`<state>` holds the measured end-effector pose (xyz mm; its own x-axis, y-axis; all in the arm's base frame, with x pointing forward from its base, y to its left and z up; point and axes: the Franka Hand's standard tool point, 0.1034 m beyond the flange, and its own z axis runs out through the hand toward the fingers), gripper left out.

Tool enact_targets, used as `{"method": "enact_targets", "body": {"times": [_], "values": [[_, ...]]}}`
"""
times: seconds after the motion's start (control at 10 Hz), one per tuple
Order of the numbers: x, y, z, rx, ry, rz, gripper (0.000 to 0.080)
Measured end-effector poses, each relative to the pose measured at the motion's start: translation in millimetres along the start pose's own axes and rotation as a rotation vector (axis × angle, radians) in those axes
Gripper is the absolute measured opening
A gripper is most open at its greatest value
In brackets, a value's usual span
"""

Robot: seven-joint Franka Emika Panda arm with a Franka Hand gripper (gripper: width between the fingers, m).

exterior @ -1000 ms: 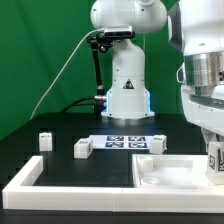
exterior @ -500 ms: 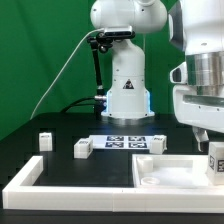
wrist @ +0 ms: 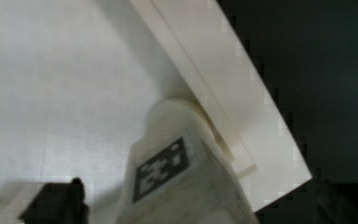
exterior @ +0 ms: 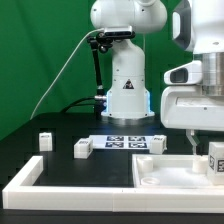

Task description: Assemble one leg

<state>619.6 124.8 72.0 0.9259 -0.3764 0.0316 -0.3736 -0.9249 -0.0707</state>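
From my desk I read this as the seating step. The leg (exterior: 217, 160) stands, upright as far as I can tell, on the panel (exterior: 165, 172), hard against its raised rim at the edge nearest three o'clock in the exterior view. The gripper (exterior: 205, 142) hangs free above it and carries nothing. Its jaws stand wide: the wrist view shows one dark fingertip (wrist: 55, 200) well off to one side of the leg's tagged face (wrist: 163, 168), not touching it, and in the exterior view only one finger (exterior: 190, 143) is plain. On that view's clock face the leg sits at about five o'clock from the gripper, just below it and a little off centre. In the wrist view the leg lies just beside the rim (wrist: 211, 80), seemingly touching it, though I cannot tell whether it is seated in a hole. My judgement is that the next move calls for centring the jaws over the leg, lowering around it, closing on two opposite faces, then pressing or twisting it home without dragging it along the rim. Two spare legs (exterior: 82, 148) wait at nine o'clock from the marker board (exterior: 133, 142), well away.
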Motion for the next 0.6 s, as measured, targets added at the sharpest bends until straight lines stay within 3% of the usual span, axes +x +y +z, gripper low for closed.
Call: {"method": "enact_targets", "body": {"times": [0.3, 0.6], "values": [[2.2, 1.2, 0.0, -0.032, 0.01, -0.327, 0.0649], [3.7, 3.3, -0.1, -0.04, 0.01, -0.533, 0.0649]]}}
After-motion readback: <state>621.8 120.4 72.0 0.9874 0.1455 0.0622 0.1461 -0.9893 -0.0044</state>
